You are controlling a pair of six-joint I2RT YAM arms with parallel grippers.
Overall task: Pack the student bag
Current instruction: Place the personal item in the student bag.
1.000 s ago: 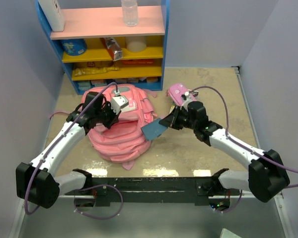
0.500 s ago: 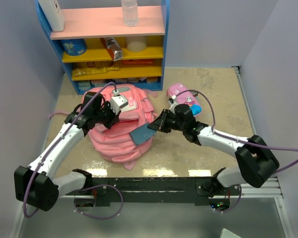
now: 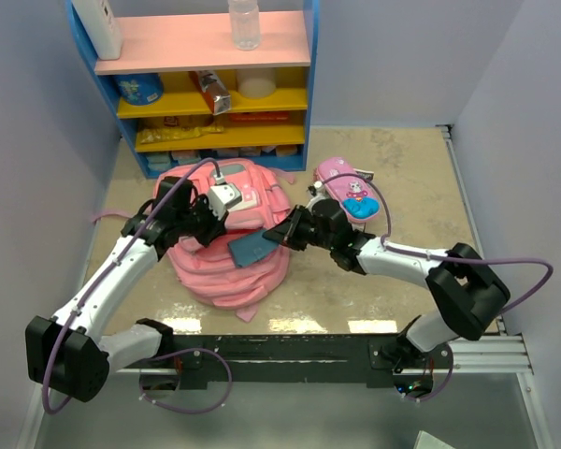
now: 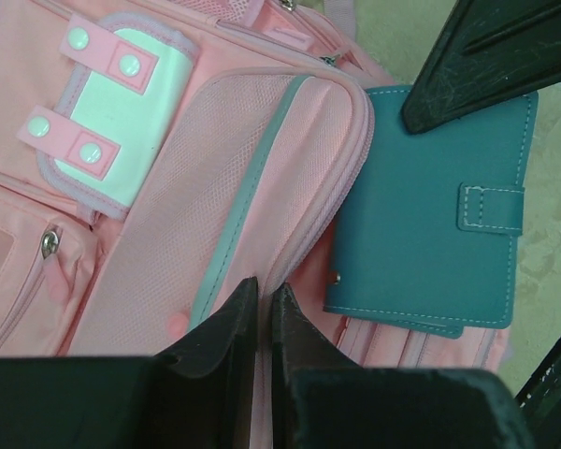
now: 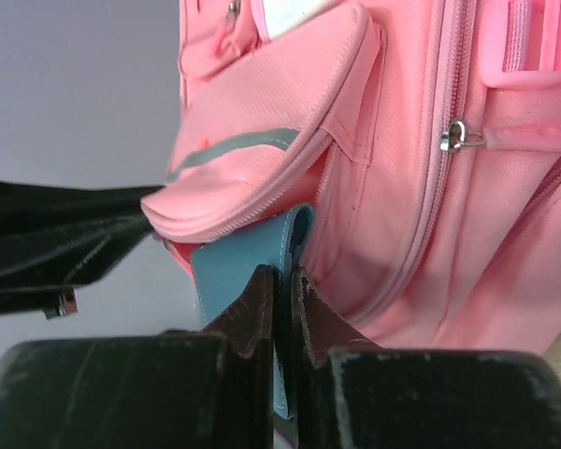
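One student bag (image 3: 226, 267), blue shelf (image 3: 206, 42) just behind it, is pinched at its pocket flap (image 4: 262, 168) by the closed left gripper (image 4: 259, 292). One teal wallet (image 4: 430, 215) is clamped in the right gripper (image 5: 282, 278) and held at the bag's pocket mouth.

The backpack (image 3: 229, 267) is pink, its patch (image 4: 122, 122) pale mint with pink snaps (image 4: 129, 64). The wallet (image 4: 430, 224) is teal. The pencil case (image 3: 351, 196) is pink, cartoon-printed. My left claw (image 4: 262, 295) and right claw (image 5: 282, 281) are black.
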